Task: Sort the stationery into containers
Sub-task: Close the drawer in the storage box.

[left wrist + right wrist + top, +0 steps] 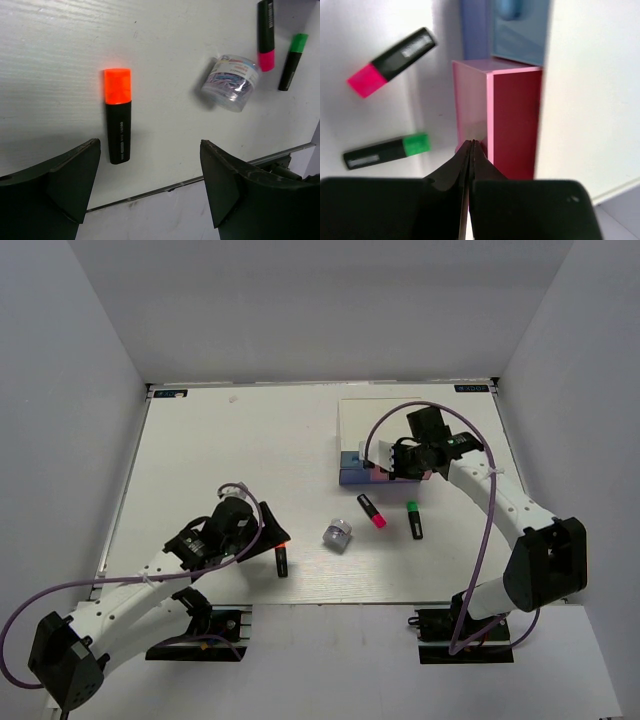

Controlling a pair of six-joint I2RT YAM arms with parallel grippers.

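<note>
While the right gripper [471, 146] rests with its fingers pressed together at the near edge of the open pink plastic drawer [512, 115], the left gripper [150, 172] hangs spread wide over a short black marker with an orange cap [118, 115]. The marker lies flat on the white table [60, 45] near its front edge. It looks light, rigid and smooth. A pinch across the middle of the black barrel seems safest, since the slick body could roll.
</note>
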